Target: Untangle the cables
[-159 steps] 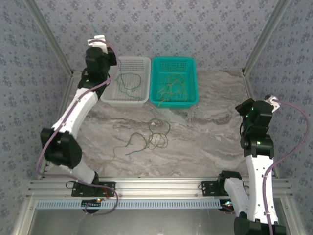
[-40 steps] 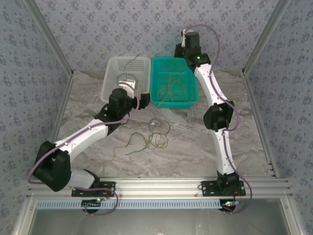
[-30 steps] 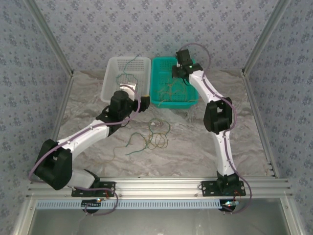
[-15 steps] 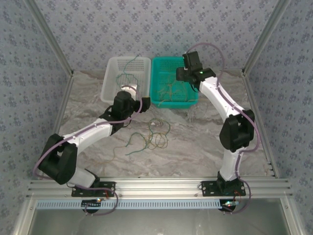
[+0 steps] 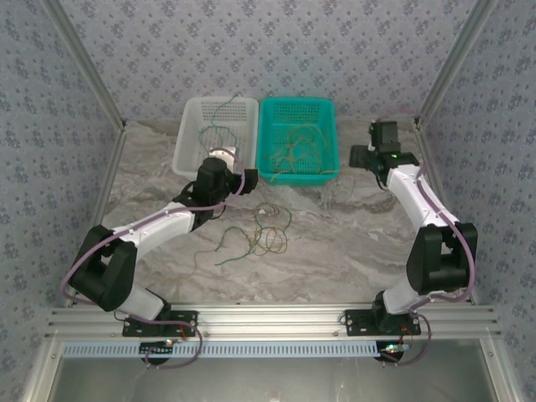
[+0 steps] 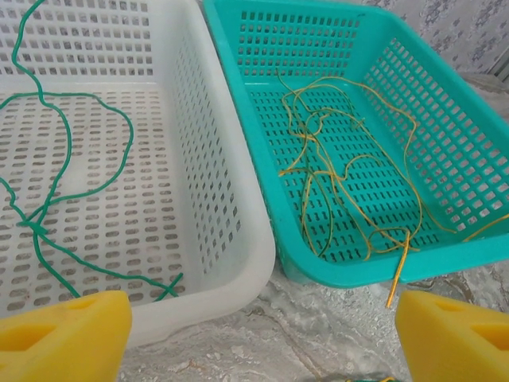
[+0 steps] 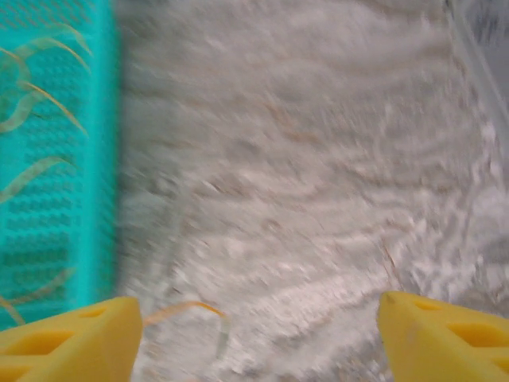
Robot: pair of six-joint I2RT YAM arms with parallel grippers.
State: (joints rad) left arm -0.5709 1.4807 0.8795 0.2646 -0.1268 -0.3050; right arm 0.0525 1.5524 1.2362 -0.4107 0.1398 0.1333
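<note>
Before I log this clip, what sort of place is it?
Most likely a lab robot cell: left arm and right arm bolted to an aluminium rail, patterned walls on a metal frame, and a marble-look table holding a white basket and a teal basket.

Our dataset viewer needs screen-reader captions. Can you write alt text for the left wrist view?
Two slotted baskets sit side by side: a white basket on the left holding green cables, a teal basket on the right holding yellow cables, one strand poking over its near rim. The left gripper is open, its yellow fingertips at the bottom corners, holding nothing.
</note>
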